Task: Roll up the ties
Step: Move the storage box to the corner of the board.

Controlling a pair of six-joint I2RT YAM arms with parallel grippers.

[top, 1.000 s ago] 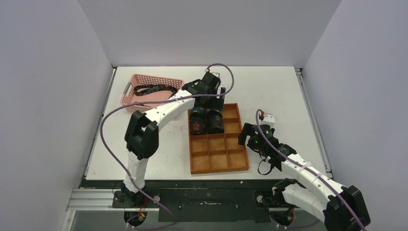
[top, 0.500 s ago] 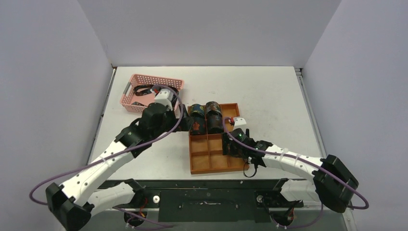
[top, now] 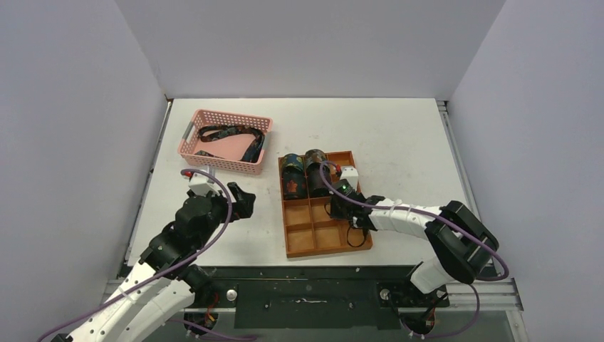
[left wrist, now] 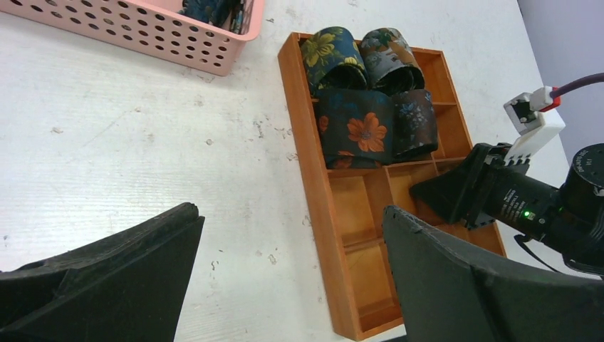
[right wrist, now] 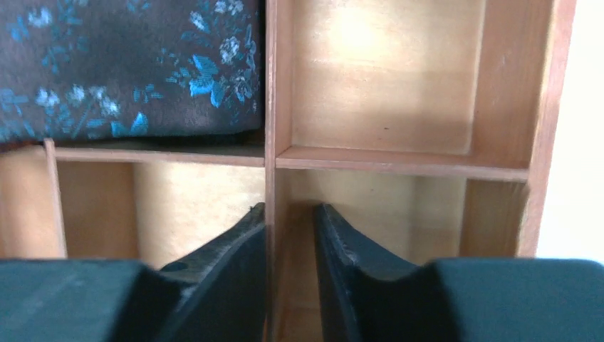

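nearest, tray: orange-brown wooden tray [top: 313, 239] divided into rows of square compartments, lying on the white table [top: 399, 135]; every place below is given from it.
right gripper [top: 335, 207]: down inside the tray, about midway along its length. its black fingers [right wrist: 228, 260] are only narrowly parted, one on each side of the divider wall between the tray's middle and right columns. one finger lies against that wall and the other stands just off it, so the wall is not clamped.
left gripper [top: 243, 199]: hovering over the table left of the tray, level with its middle rows, jaws spread wide with only bare table between them.
rolled ties [left wrist: 360, 128]: dark floral fabric rolls packed in the tray's far compartments, left and middle columns. one shows an orange flower, and to its right is a blue-flowered roll [right wrist: 128, 71]. how many rolls there are, i cannot tell.
unrolled tie [top: 228, 133]: long dark patterned strip looped inside the pink perforated plastic basket [top: 221, 165], beyond the tray's far left corner and apart from it.
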